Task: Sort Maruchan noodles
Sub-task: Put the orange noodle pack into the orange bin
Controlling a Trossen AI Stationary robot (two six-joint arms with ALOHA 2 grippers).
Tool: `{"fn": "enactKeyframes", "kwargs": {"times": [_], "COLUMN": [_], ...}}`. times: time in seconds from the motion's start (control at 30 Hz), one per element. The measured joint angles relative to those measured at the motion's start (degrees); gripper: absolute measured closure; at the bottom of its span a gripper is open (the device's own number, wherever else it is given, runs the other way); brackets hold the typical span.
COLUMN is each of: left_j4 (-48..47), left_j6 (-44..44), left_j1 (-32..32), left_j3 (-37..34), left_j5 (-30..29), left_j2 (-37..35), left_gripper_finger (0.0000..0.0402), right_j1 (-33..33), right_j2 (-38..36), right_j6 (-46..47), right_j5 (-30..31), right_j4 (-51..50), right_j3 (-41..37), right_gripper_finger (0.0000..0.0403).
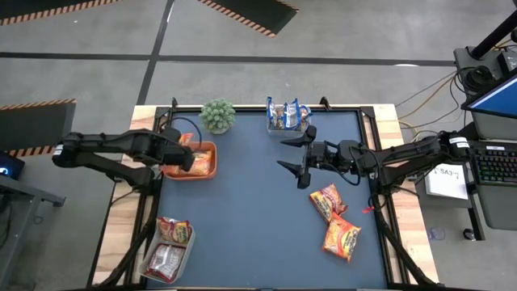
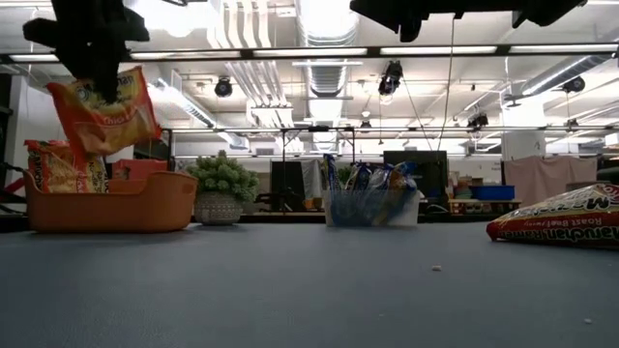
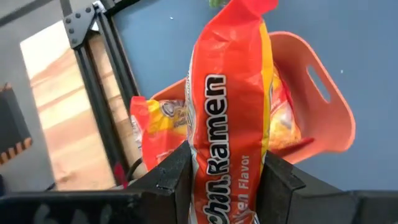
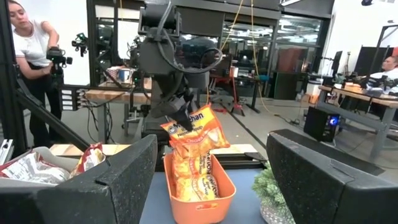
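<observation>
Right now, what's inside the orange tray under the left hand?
Upright orange-yellow crinkly ramen packets stand in the orange plastic tray. The left hand hangs another packet above. The tray's floor is covered.

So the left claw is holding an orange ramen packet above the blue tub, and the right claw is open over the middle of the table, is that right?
Not quite. The left claw holds the orange packet above the orange tray, not a blue tub; the low view shows this. The right claw is open over the table's middle, as you said.
</observation>
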Motion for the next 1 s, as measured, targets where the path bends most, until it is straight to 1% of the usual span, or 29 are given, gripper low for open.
{"fn": "enactKeyframes", "kwargs": {"times": [0.07, 0.17, 0.33, 0.5, 0.63, 0.73, 1.0], "left_j4": [3.2, 10.4, 13.5, 19.4, 25.0, 26.2, 27.9], "left_j6": [1.6, 6.0, 7.8, 6.0, 3.7, 1.3, 1.2], "left_j1": [0.6, 1.0, 1.7, 1.7, 1.7, 2.4, 5.2], "left_j3": [-1.0, -1.9, -2.3, -5.6, -10.4, -12.8, -13.4], "left_j5": [0.0, 0.2, 0.3, 0.5, 3.9, 5.6, 6.7], "left_j2": [-0.2, -0.6, 0.0, 0.0, 0.3, 0.8, 1.8], "left_gripper_finger": [0.0293, 0.0294, 0.0294, 0.0294, 0.0295, 0.0295, 0.0288], "right_j1": [0.0, 0.0, 0.0, 0.0, 0.0, 0.0, 0.0], "right_j2": [0.0, 0.0, 0.0, 0.0, 0.0, 0.0, 0.0], "right_j6": [0.0, -0.2, -0.4, -0.4, -0.7, -0.8, -1.0], "right_j5": [0.0, 0.0, 0.0, 0.0, 0.0, 0.0, 0.0], "right_j4": [0.0, 0.0, 0.0, 0.0, 0.0, -0.1, -0.1], "right_j3": [0.0, 0.0, 0.0, 0.0, 0.0, 0.0, 0.0], "right_gripper_finger": [0.011, 0.011, 0.011, 0.011, 0.011, 0.011, 0.011]}}
